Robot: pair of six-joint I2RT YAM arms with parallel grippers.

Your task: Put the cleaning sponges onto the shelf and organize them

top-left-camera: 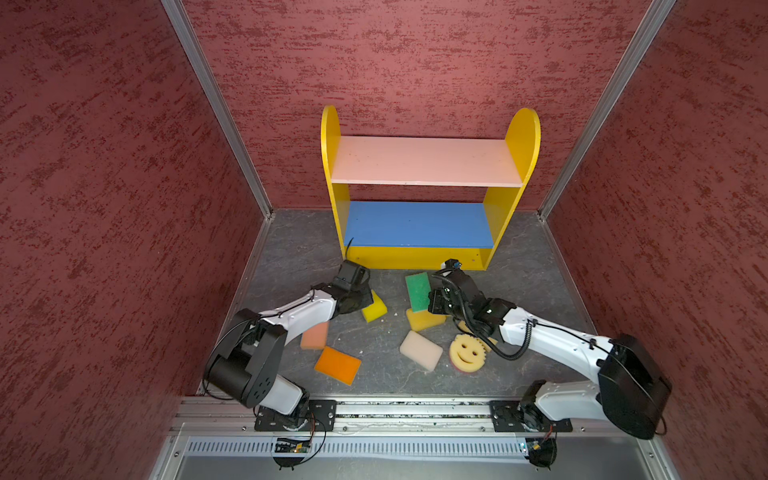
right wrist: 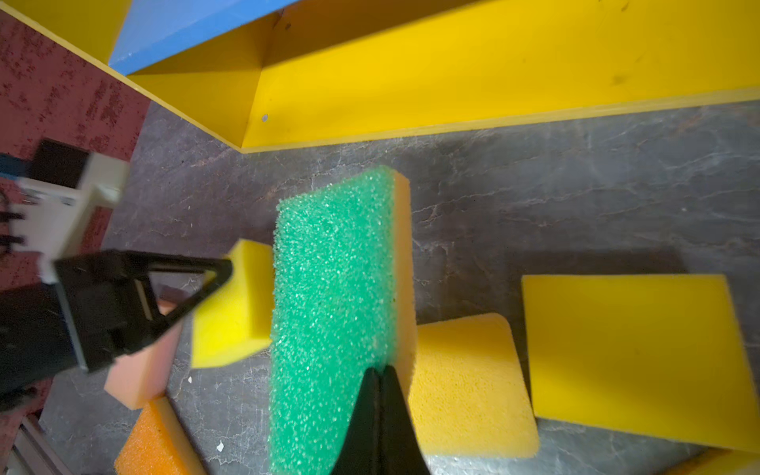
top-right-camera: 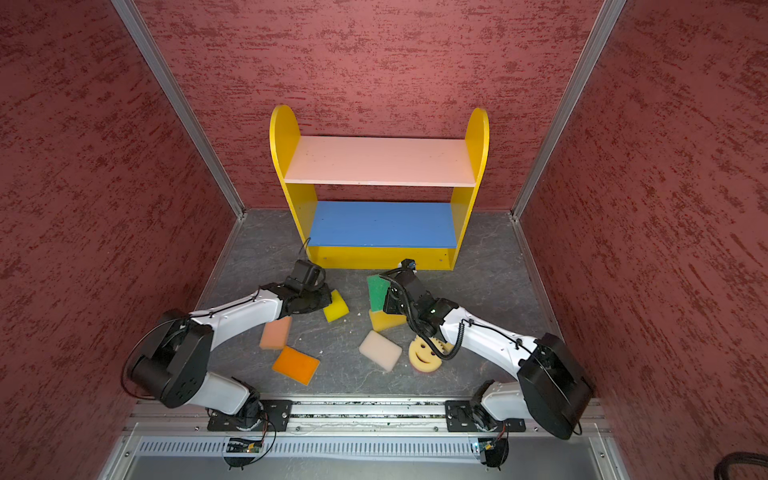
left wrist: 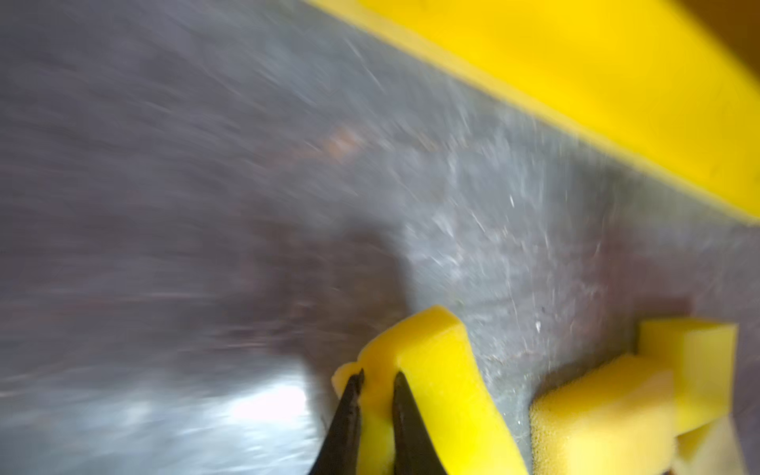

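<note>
The shelf [top-left-camera: 424, 162] [top-right-camera: 380, 162] stands against the back wall, and its pink and blue boards are bare. My left gripper [left wrist: 378, 380] is shut on a yellow sponge [top-left-camera: 376, 307] [left wrist: 436, 370], pinching one end. In the right wrist view one of its fingers [right wrist: 177, 260] lies against that sponge [right wrist: 234, 312]. My right gripper [right wrist: 380, 372] is shut on the edge of a green-faced sponge [top-left-camera: 417, 286] [right wrist: 337, 288], just in front of the shelf's yellow bottom [right wrist: 452, 82]. A golden sponge [top-left-camera: 424, 319] [right wrist: 464, 386] lies beside it.
Loose on the grey floor lie a peach sponge [top-left-camera: 314, 336], an orange sponge [top-left-camera: 337, 365], a cream sponge [top-left-camera: 420, 350] and a round smiley sponge [top-left-camera: 467, 352]. Another yellow sponge [right wrist: 637, 353] lies under my right arm. Red walls close in both sides.
</note>
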